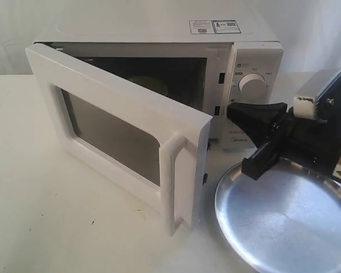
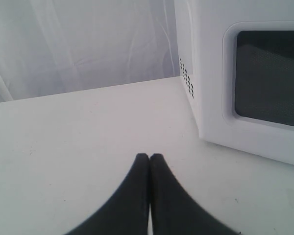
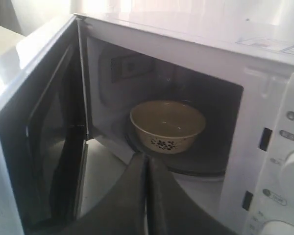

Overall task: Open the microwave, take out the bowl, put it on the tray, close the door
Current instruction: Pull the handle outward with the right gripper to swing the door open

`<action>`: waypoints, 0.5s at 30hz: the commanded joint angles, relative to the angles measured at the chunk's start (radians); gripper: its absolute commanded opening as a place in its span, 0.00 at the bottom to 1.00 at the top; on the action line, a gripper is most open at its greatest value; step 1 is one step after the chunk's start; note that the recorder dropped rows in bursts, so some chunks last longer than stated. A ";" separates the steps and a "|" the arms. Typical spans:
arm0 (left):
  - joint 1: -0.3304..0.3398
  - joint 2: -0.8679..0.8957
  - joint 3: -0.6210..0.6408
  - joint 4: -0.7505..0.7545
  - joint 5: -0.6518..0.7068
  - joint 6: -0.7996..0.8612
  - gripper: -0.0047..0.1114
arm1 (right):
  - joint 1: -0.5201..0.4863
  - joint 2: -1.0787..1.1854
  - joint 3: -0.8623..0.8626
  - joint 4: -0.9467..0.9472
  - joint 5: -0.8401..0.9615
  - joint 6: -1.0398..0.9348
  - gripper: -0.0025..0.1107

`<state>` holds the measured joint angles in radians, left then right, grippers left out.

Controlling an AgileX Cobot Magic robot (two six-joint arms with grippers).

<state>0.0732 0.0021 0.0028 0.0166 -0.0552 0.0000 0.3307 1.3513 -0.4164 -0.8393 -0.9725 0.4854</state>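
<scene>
The white microwave (image 1: pixel 247 62) stands at the back with its door (image 1: pixel 119 133) partly open towards the front left. Inside, on the turntable, sits the cream bowl (image 3: pixel 167 125), with a small dark flower print on its side; it shows only dimly in the exterior view (image 1: pixel 149 85). My right gripper (image 3: pixel 147 157) is shut and empty, its tips just outside the cavity and pointing at the bowl; in the exterior view it hangs (image 1: pixel 233 112) before the control panel, above the silver tray (image 1: pixel 284 222). My left gripper (image 2: pixel 149 157) is shut and empty, well above the table beside the door (image 2: pixel 264 78).
The door's bar handle (image 1: pixel 179 182) juts out towards the table's front. Two round knobs (image 1: pixel 251 84) sit on the panel right behind my right gripper. A white curtain (image 2: pixel 78 44) backs the table. The left arm is outside the exterior view.
</scene>
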 commanded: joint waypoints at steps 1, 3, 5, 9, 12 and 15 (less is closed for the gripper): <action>-0.004 -0.002 -0.003 -0.008 -0.004 0.000 0.04 | 0.000 0.095 -0.025 -0.096 -0.154 -0.009 0.02; -0.004 -0.002 -0.003 -0.008 -0.004 0.000 0.04 | 0.000 0.131 -0.026 -0.160 -0.240 -0.009 0.02; -0.004 -0.002 -0.003 -0.008 -0.004 0.000 0.04 | 0.000 0.139 -0.026 -0.252 -0.249 -0.009 0.02; -0.004 -0.002 -0.003 -0.008 -0.004 0.000 0.04 | 0.048 0.135 -0.035 -0.319 -0.249 0.014 0.02; -0.004 -0.002 -0.003 -0.008 -0.004 0.000 0.04 | 0.083 0.135 -0.042 -0.353 -0.249 0.014 0.02; -0.004 -0.002 -0.003 -0.008 -0.004 0.000 0.04 | 0.127 0.135 -0.051 -0.328 -0.249 0.005 0.02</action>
<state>0.0732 0.0021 0.0028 0.0166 -0.0552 0.0000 0.4405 1.4889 -0.4579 -1.1866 -1.2038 0.4951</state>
